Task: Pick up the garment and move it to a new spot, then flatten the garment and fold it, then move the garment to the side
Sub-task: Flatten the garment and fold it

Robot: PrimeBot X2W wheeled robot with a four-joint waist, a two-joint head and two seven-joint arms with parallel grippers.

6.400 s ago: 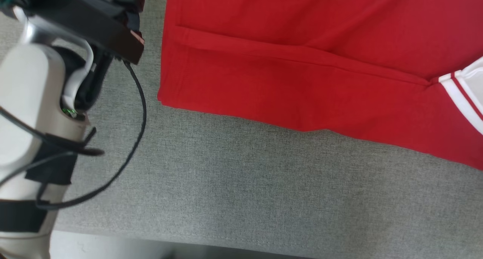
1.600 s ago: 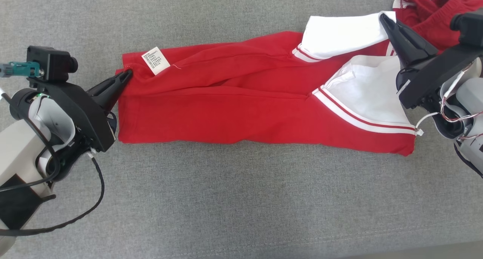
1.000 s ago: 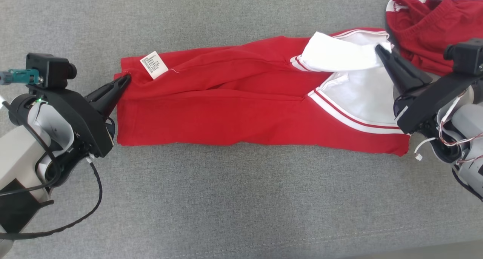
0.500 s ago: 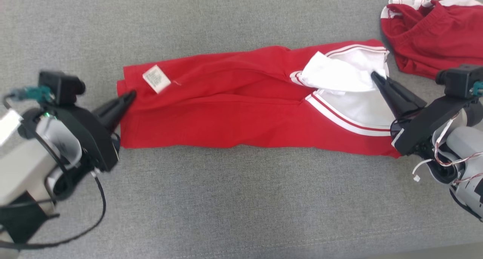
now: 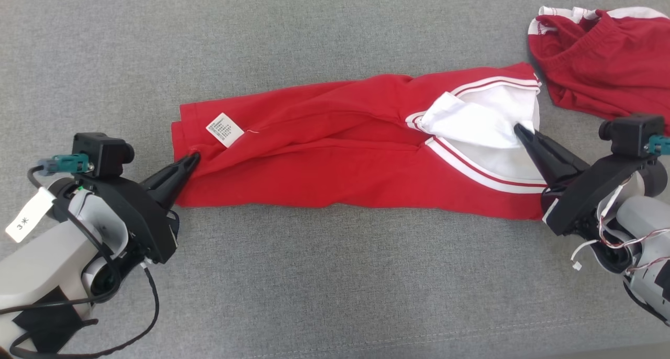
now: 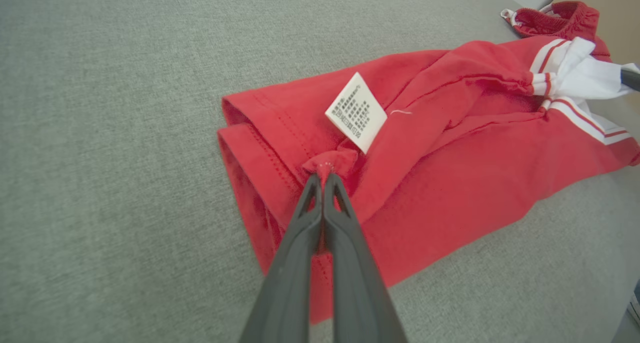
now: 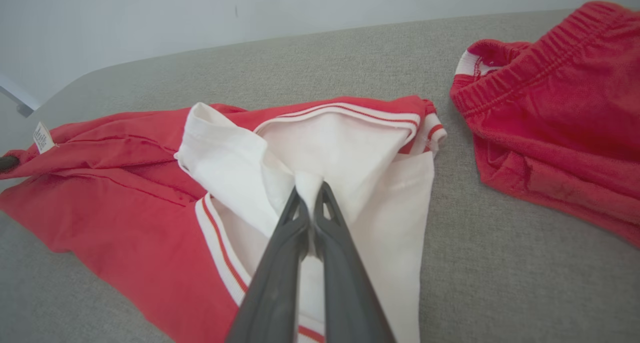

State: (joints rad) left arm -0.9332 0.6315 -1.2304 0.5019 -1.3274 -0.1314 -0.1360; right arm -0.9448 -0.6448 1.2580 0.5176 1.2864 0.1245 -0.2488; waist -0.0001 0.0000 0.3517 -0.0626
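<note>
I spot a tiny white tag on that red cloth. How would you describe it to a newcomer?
On the grey fabric surface lies a long red garment. At its all-red end, just beyond the left fingers pinching the cloth, sits the tag. It is small, square and printed with dark text, unlike the large plain white panels at the other end.

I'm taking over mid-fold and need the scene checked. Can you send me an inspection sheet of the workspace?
Surface: grey fabric surface, flat.
Job's things: red garment with white trim lies stretched left to right, folded lengthwise, with the care label up near its left end.
Clutter: second red garment at far right, close but apart.
Hands: left hand is shut on the red left end; right hand is shut on the white part.
Cables: black cable loops by the left forearm; thin wires at the right wrist.
Surroundings: pale wall beyond the surface.
</note>
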